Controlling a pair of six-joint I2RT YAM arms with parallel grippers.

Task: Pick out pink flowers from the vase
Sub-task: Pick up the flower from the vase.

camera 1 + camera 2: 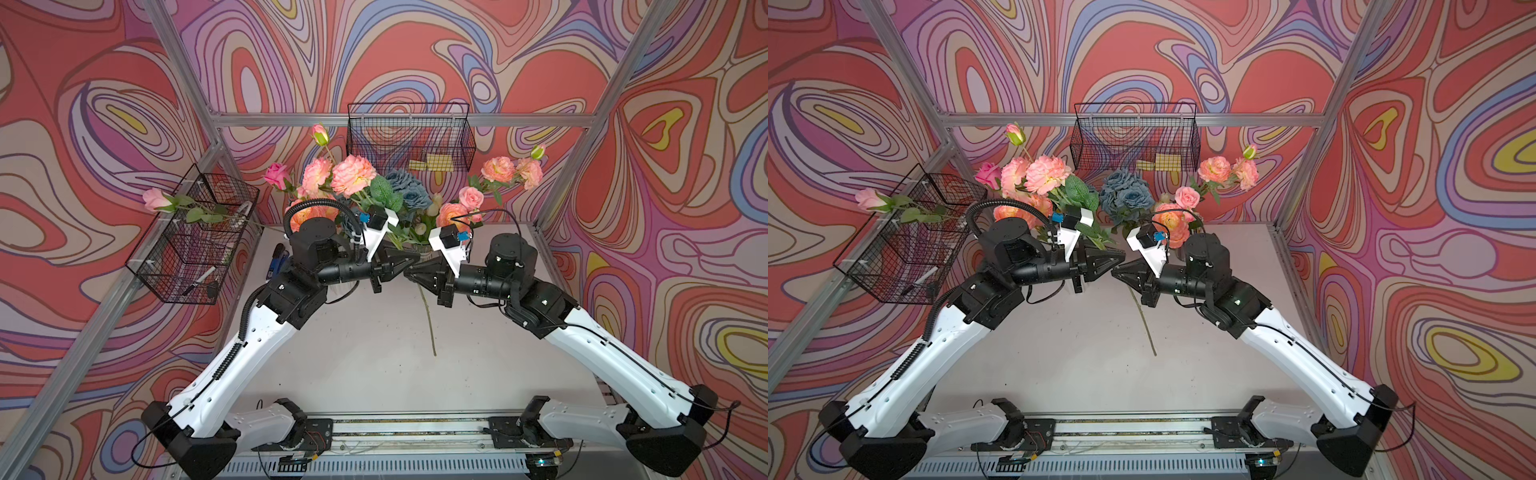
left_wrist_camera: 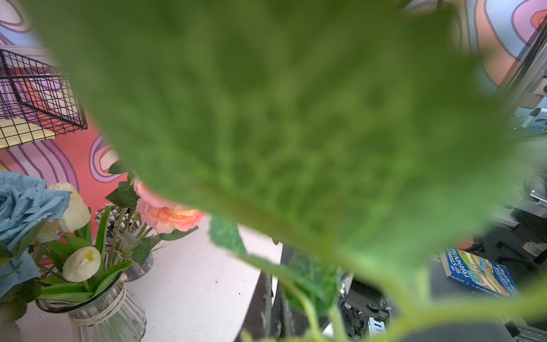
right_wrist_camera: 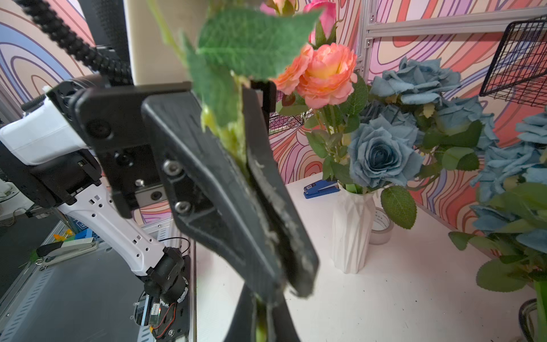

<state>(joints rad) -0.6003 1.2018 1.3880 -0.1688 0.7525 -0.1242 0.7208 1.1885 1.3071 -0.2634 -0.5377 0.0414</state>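
Note:
Both grippers meet over the mid-table on one long green stem that hangs below them. Leaves and big peach-pink flowers rise above them. My right gripper is shut on the stem. My left gripper is opening to let go of the same stem just above. A blurred leaf hides most of the left wrist view. More pink flowers stand at the back right. A glass vase holds white tulips and a blue rose. A white vase holds blue roses and a peach bloom.
A pink rose lies across the wire basket on the left wall. A second wire basket hangs on the back wall. A blue stapler and a tape roll sit by the white vase.

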